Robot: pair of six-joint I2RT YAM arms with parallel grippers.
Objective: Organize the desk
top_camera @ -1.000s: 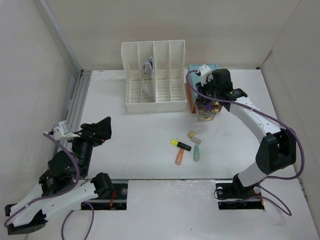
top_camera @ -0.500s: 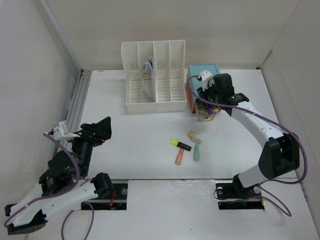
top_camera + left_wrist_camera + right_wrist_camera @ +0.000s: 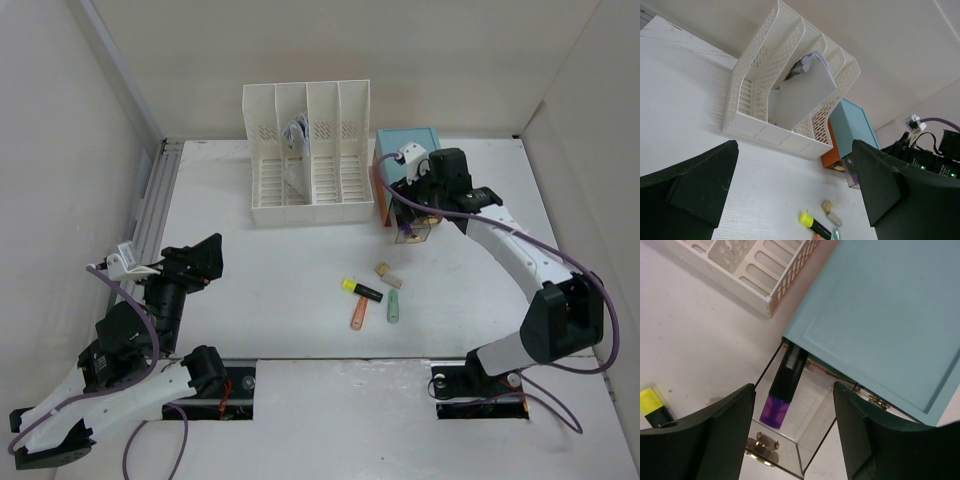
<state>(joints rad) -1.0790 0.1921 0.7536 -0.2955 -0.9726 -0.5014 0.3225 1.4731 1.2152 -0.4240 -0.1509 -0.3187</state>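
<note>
On the white desk [image 3: 260, 270], my right gripper [image 3: 415, 205] hangs open just over the clear drawer [image 3: 412, 232] pulled out of the teal-topped box [image 3: 408, 140]. In the right wrist view a black marker with a purple cap [image 3: 782, 387] lies loose in the drawer [image 3: 810, 432], partly under the teal top [image 3: 885, 315], between my spread fingers [image 3: 730, 435] and untouched by them. My left gripper [image 3: 205, 262] is raised over the desk's left side, open and empty. A yellow highlighter [image 3: 362, 290], an orange pen [image 3: 357, 315], a green marker [image 3: 393, 307] and two small beige erasers [image 3: 387, 274] lie mid-desk.
A white slotted file rack [image 3: 308, 160] holding a notebook [image 3: 807, 65] stands at the back, left of the teal box [image 3: 852, 127]. A ridged metal rail [image 3: 155, 200] runs along the left edge. Two cut-outs hold the arm bases at the front. White walls enclose the desk.
My right gripper's jaws have spread apart over the drawer, and the purple marker now lies free in it. The right wrist shifted slightly toward the front. The left arm is still.
</note>
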